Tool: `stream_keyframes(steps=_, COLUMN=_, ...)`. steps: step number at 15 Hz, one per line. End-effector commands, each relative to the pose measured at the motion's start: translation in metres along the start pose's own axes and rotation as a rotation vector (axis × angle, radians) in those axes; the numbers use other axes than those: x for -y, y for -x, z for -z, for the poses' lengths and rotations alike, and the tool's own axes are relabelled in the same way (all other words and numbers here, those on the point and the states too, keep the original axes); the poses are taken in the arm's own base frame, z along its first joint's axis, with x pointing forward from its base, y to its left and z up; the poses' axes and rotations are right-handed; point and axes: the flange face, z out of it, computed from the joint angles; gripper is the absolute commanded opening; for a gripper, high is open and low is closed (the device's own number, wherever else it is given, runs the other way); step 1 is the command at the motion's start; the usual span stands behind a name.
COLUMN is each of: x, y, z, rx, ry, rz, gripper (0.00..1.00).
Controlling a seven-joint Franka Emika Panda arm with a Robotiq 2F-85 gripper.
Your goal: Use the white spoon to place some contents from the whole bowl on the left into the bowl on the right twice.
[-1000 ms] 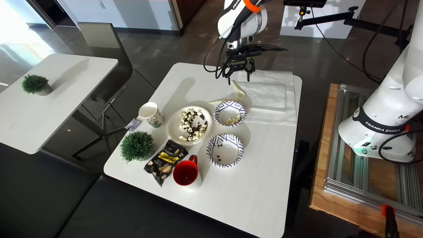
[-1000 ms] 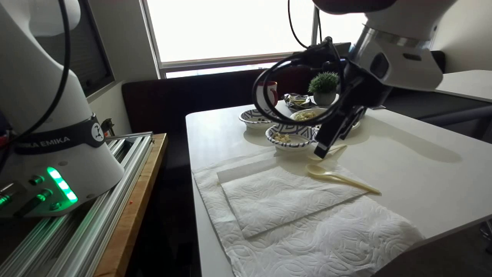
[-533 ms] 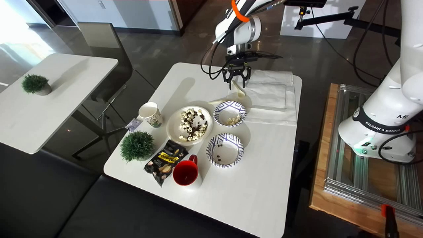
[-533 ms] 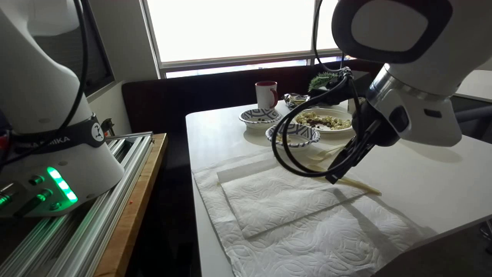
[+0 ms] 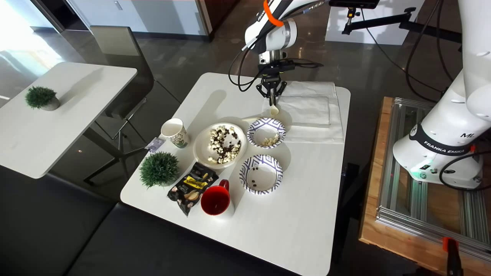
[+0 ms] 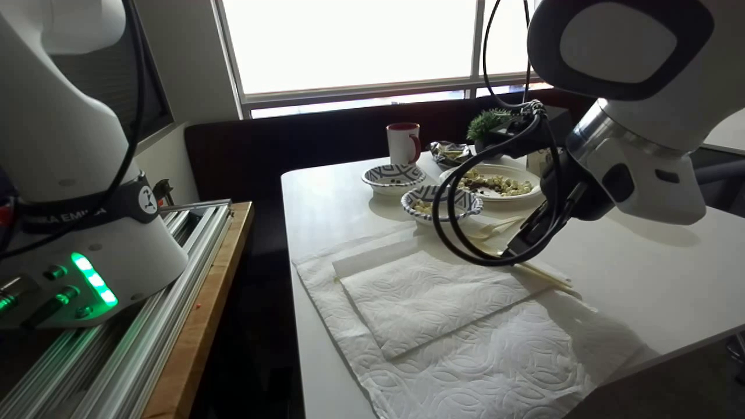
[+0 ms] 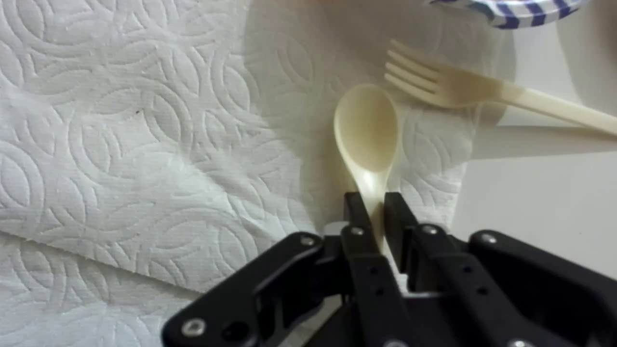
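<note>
My gripper (image 7: 373, 198) is shut on the handle of the off-white spoon (image 7: 367, 127), just behind its scoop. The spoon lies over a white paper towel, its scoop pointing away from the gripper. In an exterior view the spoon (image 5: 274, 110) is partly covered by the fingers. A blue-and-white patterned bowl (image 5: 264, 123) with a little popcorn stands close to the spoon's scoop. Another patterned bowl (image 5: 277, 180) holds a few dark bits. Beside them a wider white bowl (image 5: 198, 149) contains popcorn and dark bits. Which bowls the task's left and right mean, I cannot tell.
A pale fork (image 7: 455, 86) lies next to the spoon, near the popcorn bowl. Paper towels (image 5: 310, 111) cover one table corner. Farther off are a paper cup (image 5: 174, 132), a potted plant (image 5: 159, 168), a black snack bag (image 5: 193, 186) and a red-and-white mug (image 5: 216, 201).
The gripper has come down to the spoon and gone from open to shut around its handle. The spoon has swung a little, and the paper towel has shifted slightly.
</note>
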Motion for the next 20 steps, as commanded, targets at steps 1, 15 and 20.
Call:
stream_keyframes(steps=1, x=0.006, y=-0.002, z=0.006, rx=0.036, ry=-0.011, rz=0.016, gripper=0.0)
stream_keyframes(steps=15, x=0.122, y=0.095, z=0.043, rx=-0.306, ry=-0.267, rz=0.058, gripper=0.03)
stream_keyframes(steps=20, x=0.155, y=0.136, z=0.017, rx=-0.508, ry=-0.344, rz=0.078, gripper=0.03)
